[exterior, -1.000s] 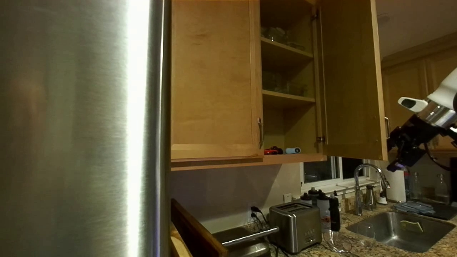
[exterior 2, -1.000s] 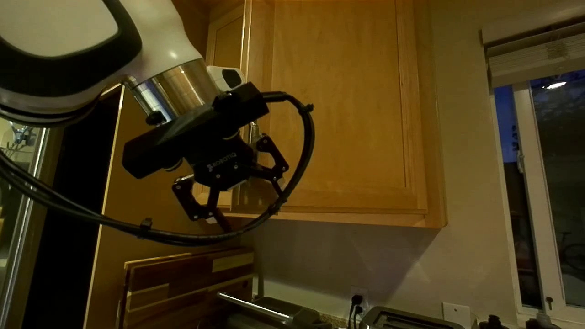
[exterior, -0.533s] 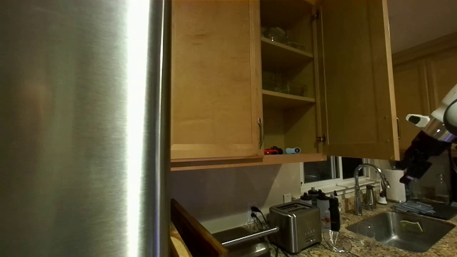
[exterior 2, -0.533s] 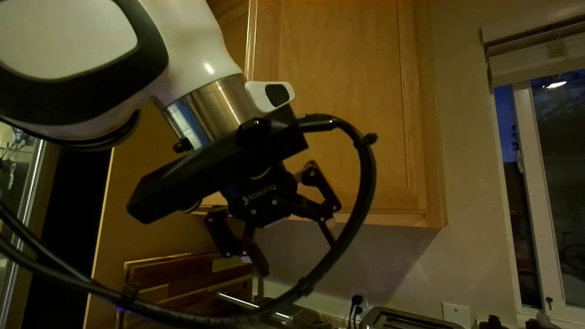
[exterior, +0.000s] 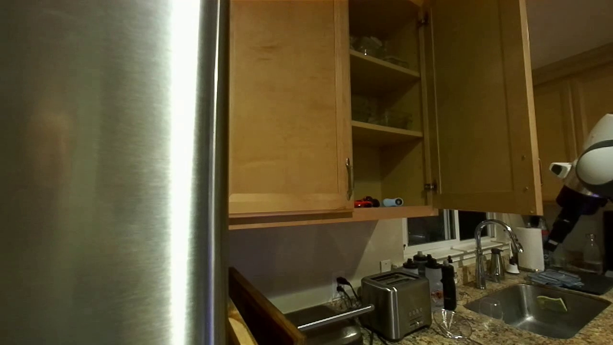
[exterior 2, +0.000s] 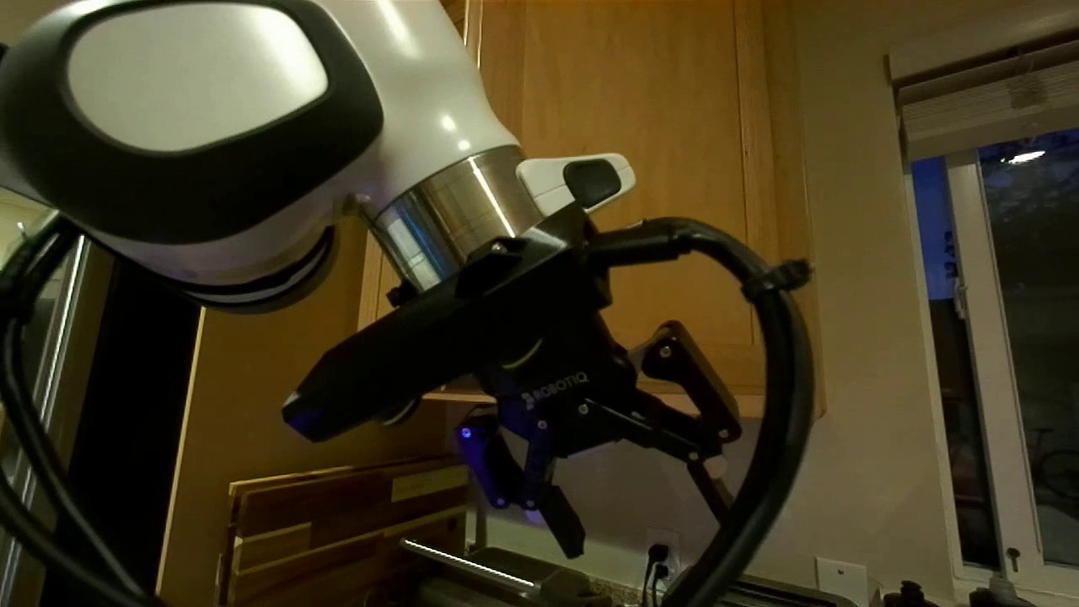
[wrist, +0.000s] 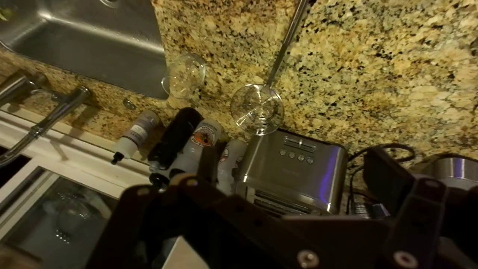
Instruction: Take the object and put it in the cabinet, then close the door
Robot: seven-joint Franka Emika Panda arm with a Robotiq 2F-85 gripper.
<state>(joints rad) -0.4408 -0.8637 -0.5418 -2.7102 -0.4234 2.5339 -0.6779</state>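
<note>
The honey-coloured cabinet (exterior: 387, 130) stands open with its inner shelves showing. The door (exterior: 471, 110), hinged at its right, is swung wide; its face also shows behind the arm in an exterior view (exterior 2: 641, 118). A light-blue cylinder (exterior: 392, 202) and a red-and-black item (exterior: 365, 203) lie on the cabinet's bottom; I cannot tell which is the task's object. My gripper (exterior 2: 645, 527) is open and empty, pointing down in front of the door and below its lower edge. It also shows beyond the door (exterior: 553, 244). In the wrist view my spread fingers (wrist: 295, 167) hang above the counter.
The matching door (exterior: 287, 105) is shut. A large steel appliance (exterior: 96, 172) fills one side. On the counter are a toaster (exterior: 397, 306), bottles (exterior: 448, 287), a wire strainer (wrist: 257, 109), and a sink (exterior: 519, 330) with a faucet (exterior: 479, 261). Cutting boards (exterior 2: 337, 539) lean below the cabinet.
The door has swung a little further open. My gripper has moved down and away from the door's free edge, staying open. The cylinder and the red item have not moved.
</note>
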